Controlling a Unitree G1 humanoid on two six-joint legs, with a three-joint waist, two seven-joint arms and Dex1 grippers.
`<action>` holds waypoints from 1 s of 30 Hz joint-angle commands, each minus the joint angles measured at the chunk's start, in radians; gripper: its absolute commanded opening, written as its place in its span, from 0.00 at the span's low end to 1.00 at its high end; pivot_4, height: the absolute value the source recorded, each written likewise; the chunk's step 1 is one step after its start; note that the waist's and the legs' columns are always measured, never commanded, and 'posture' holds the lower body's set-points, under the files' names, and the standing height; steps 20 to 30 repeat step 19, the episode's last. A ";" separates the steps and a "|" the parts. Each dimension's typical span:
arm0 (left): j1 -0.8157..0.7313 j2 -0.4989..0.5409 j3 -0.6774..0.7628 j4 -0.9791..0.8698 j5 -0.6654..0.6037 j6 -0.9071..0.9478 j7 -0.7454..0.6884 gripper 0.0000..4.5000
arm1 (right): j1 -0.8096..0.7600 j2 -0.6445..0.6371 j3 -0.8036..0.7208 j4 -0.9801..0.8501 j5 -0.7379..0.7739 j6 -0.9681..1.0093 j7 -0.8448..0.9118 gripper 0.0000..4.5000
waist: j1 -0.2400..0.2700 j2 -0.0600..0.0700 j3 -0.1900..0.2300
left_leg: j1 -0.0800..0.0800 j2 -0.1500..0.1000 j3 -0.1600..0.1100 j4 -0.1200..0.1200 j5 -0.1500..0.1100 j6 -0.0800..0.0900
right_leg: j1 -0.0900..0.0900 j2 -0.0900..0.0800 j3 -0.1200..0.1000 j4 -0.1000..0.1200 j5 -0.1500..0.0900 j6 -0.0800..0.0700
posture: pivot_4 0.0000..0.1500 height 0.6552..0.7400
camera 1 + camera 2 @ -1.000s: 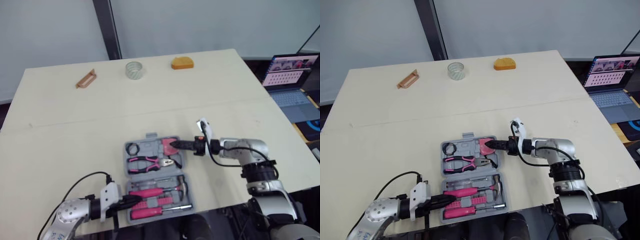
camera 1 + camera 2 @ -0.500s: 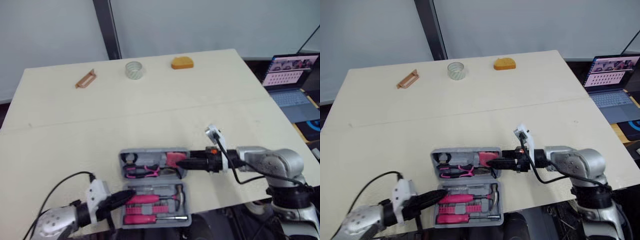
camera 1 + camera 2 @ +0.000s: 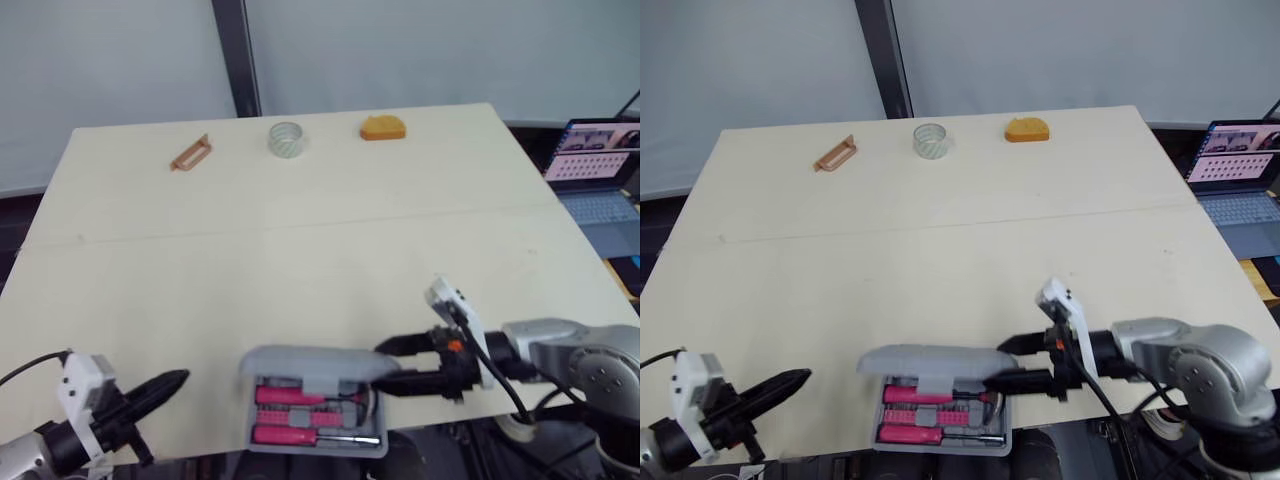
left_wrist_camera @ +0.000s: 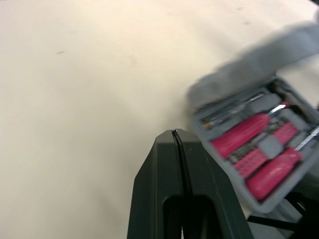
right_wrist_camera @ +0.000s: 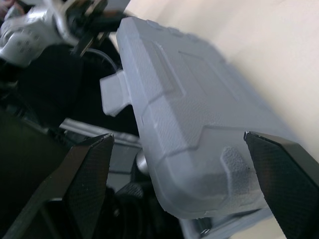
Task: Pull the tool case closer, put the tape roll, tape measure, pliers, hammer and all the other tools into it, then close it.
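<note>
The grey tool case lies at the table's near edge, its lid standing about upright behind the tray of pink-handled tools. My right gripper is open, one finger above and one below the lid's right edge; in the right wrist view the lid sits between the spread fingers. My left gripper is shut and empty, well left of the case. The tape roll and orange bread-slice-shaped piece rest at the far edge.
A tan handle-shaped piece lies at the far left of the table. A laptop stands off the table's right side. A dark post rises behind the far edge.
The lid has swung from half raised to about upright behind the tray, with my right gripper following it nearer. My left gripper has drawn back left, away from the case. The camera shifted.
</note>
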 commanded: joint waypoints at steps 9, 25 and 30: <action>-0.047 0.047 -0.012 0.041 0.128 -0.092 -0.066 0.00 | 0.245 -0.179 -0.181 -0.060 -0.163 -0.321 0.032 0.98 | -0.003 -0.003 -0.001 | 0.000 0.000 0.000 0.002 -0.002 0.001 | 0.001 0.000 0.000 -0.001 0.001 0.000 | 1.00 1.00; -0.140 0.048 -0.062 0.097 0.230 -0.121 -0.038 0.00 | 0.395 -0.148 -0.223 0.014 -0.370 -0.620 0.038 0.98 | -0.004 -0.005 -0.002 | 0.002 0.000 0.000 0.003 -0.002 0.001 | 0.004 0.000 0.000 -0.002 0.001 0.001 | 1.00 1.00; -0.140 0.048 -0.062 0.097 0.230 -0.121 -0.038 0.00 | 0.395 -0.148 -0.223 0.014 -0.370 -0.620 0.038 0.98 | -0.004 -0.005 -0.002 | 0.002 0.000 0.000 0.003 -0.002 0.001 | 0.004 0.000 0.000 -0.002 0.001 0.001 | 1.00 1.00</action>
